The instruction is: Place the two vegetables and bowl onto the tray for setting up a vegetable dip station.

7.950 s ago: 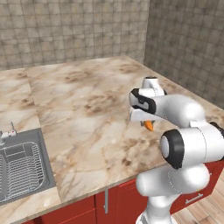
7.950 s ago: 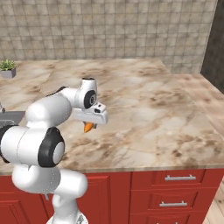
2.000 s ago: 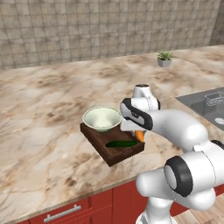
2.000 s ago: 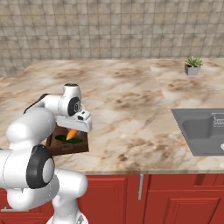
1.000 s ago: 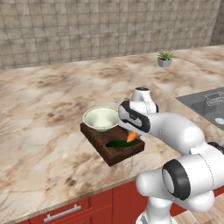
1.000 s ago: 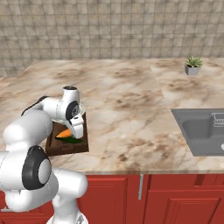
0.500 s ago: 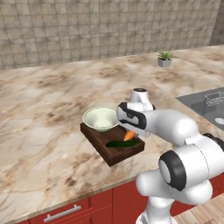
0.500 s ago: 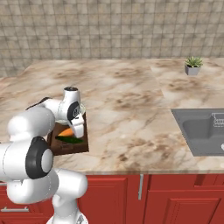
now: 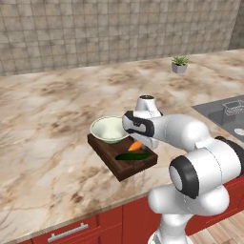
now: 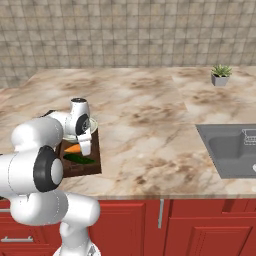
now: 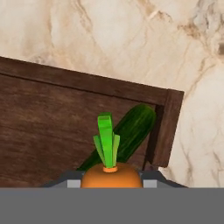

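Over the marble counter [image 9: 52, 138], fingers [image 11: 149, 180] clamp the carrot [image 11: 110, 174] above the tray [image 11: 52, 127].

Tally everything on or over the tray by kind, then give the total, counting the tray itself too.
Vegetables: 2, the cucumber and the carrot held in the claw
Bowls: 1, the bowl
Trays: 1, the tray
Total: 4

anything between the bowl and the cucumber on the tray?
Yes: the carrot, held in the claw, sits between the bowl and the cucumber over the tray in the left base view.
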